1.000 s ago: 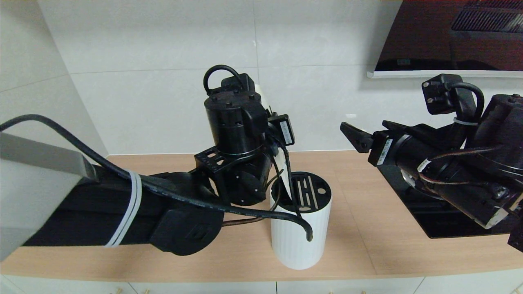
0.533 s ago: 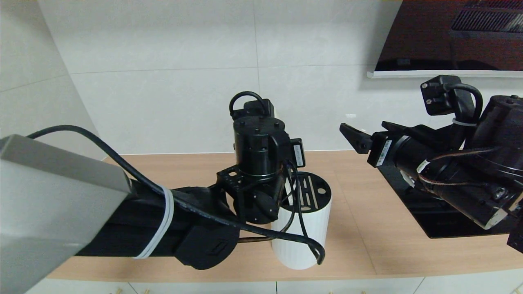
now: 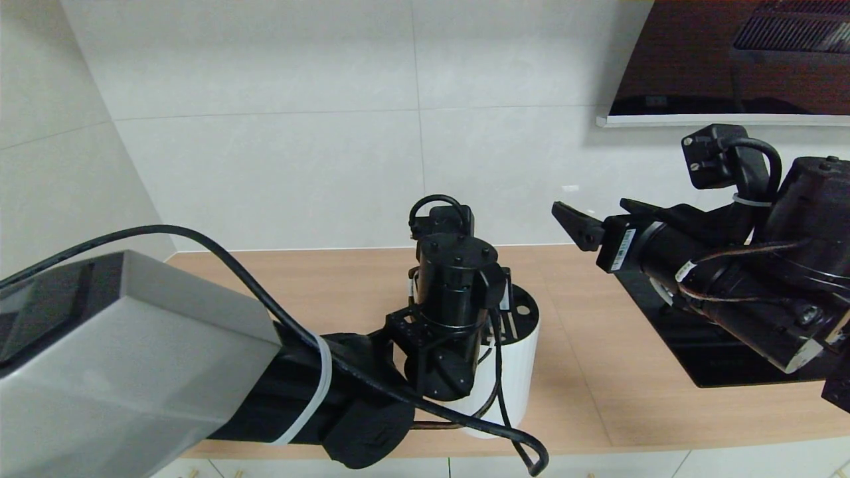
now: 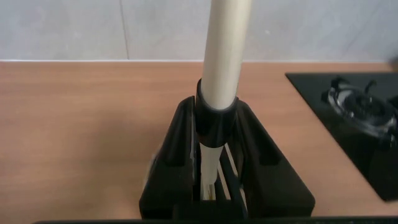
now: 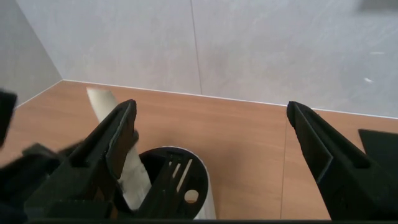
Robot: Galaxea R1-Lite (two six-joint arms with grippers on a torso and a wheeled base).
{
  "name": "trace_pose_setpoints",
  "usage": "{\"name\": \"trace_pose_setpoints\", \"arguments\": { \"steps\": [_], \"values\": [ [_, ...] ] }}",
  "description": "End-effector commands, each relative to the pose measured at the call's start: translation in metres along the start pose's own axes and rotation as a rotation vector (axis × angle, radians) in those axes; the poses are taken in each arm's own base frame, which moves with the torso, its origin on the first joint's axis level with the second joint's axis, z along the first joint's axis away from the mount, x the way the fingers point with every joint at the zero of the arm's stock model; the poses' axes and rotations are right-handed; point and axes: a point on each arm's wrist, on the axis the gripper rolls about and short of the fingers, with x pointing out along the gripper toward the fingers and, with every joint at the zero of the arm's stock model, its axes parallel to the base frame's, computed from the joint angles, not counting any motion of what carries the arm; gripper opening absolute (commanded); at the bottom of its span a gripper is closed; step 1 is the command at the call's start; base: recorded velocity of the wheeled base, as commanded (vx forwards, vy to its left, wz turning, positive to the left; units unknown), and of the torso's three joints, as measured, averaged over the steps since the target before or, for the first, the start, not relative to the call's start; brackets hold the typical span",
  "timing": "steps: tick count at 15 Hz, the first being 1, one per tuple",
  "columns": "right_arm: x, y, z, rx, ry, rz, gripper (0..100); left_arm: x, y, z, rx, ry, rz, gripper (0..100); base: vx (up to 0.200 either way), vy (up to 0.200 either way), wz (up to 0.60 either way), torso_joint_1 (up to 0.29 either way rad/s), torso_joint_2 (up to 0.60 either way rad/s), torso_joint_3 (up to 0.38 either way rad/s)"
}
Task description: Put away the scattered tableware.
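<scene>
L gripper point(image 4: 216, 113): clenched on the utensil point(image 4: 227, 50) at its black collar; the cream handle stands upright above the jaws.
Utensil: prob. a knife; its thin lower end is seen going down into the slotted top of the holder point(image 5: 177, 180). Depth cannot be told.
Why held so: grasped low & vertical, presumably so the thin end is kept in line w/ a narrow slot. Judged to be the insertion step.
Holder: white cylinder w/ black slotted lid, stood on the bench point(image 3: 319, 279) near its front edge.
R gripper point(image 5: 211, 121): released, jaws wide apart, nothing held; kept above the bench on the holder's right, well apart from it, prob. so the L arm is left room.
Around: black hob point(image 3: 671, 338) set in the bench at right, hood point(image 3: 730, 60) above it, tiled wall behind.
In the way: L wrist & its cable point(image 3: 166, 229) are hung across the holder's top & front. Neighbouring slots lie close together, so a tilt could jam the utensil.
</scene>
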Motion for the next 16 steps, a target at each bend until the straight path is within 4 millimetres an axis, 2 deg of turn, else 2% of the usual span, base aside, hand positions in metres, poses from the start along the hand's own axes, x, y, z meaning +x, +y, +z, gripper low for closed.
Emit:
{"name": "trace_pose_setpoints", "arguments": {
  "steps": [1,11,12,16],
  "values": [
    [0.0004,0.0003,-0.0006,-0.001,0.002,0.001,100,-0.0001,-0.0005,-0.0024,0.002,0.005,-0.001,0,0.000,0.000,0.00,0.000,0.00,0.000],
    [0.0004,0.0003,-0.0006,-0.001,0.002,0.001,100,-0.0033,-0.0007,-0.0068,0.016,0.018,-0.005,0,0.000,0.000,0.00,0.000,0.00,0.000],
    [0.0003,0.0007,-0.0007,0.000,0.002,0.002,100,-0.0034,-0.0006,-0.0071,0.017,0.018,-0.005,100,0.000,0.000,0.00,0.000,0.00,0.000],
    [0.0003,0.0007,-0.0005,0.000,0.001,0.002,100,-0.0050,-0.0007,-0.0020,0.005,0.006,-0.012,100,0.000,0.000,0.00,0.000,0.00,0.000]
  ]
}}
